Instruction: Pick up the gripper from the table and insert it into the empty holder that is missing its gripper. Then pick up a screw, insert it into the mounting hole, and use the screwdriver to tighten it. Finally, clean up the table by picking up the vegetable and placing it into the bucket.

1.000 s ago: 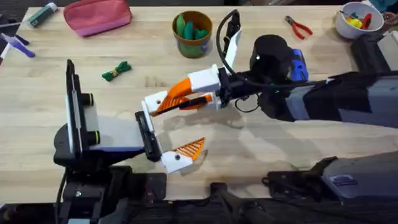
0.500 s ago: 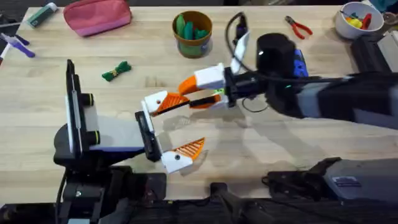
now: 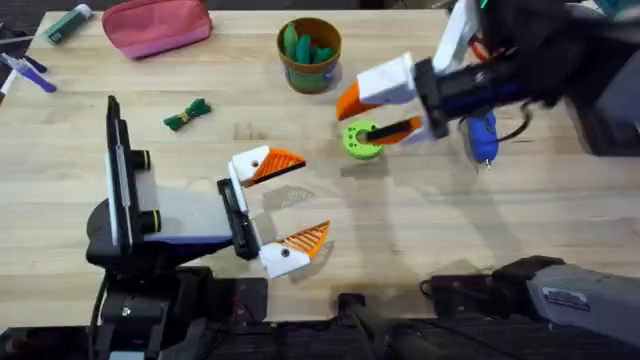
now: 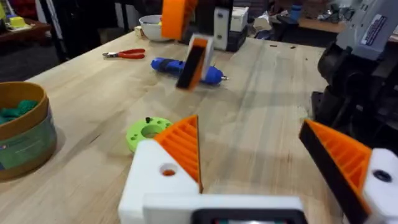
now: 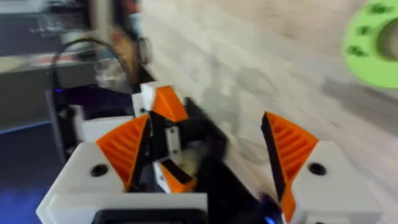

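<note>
Fingers of both arms apart and empty, right fingers [image 3: 375, 115] above green disc [image 3: 360, 139]

The orange ribbed gripper [image 3: 280, 163] is seated on the far white holder of the left arm. The blue screwdriver [image 3: 481, 135] lies to the right (partly hidden). The dark green vegetable [image 3: 187, 114] lies far left; the tan bucket [image 3: 309, 55] stands upright at the far centre.

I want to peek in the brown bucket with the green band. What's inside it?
The bucket holds some green pieces bunched together at the top. Its wall hides whatever lies underneath them.
</note>
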`<state>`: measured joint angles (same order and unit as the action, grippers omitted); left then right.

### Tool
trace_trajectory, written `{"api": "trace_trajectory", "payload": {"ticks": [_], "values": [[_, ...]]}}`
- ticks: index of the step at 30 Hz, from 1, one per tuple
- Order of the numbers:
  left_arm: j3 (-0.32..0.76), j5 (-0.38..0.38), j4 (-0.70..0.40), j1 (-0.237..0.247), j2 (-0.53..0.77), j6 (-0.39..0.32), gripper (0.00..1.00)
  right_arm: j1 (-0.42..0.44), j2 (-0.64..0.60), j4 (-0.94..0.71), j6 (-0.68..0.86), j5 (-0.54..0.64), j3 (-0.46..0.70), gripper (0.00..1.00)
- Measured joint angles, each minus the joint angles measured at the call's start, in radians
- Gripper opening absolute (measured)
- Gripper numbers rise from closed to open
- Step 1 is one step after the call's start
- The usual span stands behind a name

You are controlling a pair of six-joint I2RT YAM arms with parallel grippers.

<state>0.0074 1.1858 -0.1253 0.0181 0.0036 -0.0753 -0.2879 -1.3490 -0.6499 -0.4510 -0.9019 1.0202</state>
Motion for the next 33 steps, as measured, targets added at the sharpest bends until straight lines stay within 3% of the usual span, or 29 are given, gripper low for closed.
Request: {"api": "trace_trajectory", "payload": {"ticks": [7,11,14,16,21,28,33], "values": [[0.000,0.000,0.000,0.000,0.000,0.000,0.986,-0.043,-0.060,-0.407,0.218,0.363,0.356,0.959],[0.000,0.000,0.000,0.000,0.000,0.000,0.988,-0.096,-0.145,-0.547,0.266,0.556,0.501,0.939],[0.000,0.000,0.000,0.000,0.000,0.000,0.988,-0.128,-0.220,-0.608,0.283,0.665,0.579,0.855],[0.000,0.000,0.000,0.000,0.000,0.000,0.988,-0.145,-0.268,-0.622,0.288,0.724,0.615,0.792],[0.000,0.000,0.000,0.000,0.000,0.000,0.987,-0.185,-0.371,-0.622,0.287,0.819,0.640,0.746],[0.000,0.000,0.000,0.000,0.000,0.000,0.988,-0.196,-0.472,-0.594,0.242,0.857,0.640,0.686],[0.000,0.000,0.000,0.000,0.000,0.000,0.988,-0.196,-0.509,-0.590,0.122,0.861,0.640,0.655]]}}
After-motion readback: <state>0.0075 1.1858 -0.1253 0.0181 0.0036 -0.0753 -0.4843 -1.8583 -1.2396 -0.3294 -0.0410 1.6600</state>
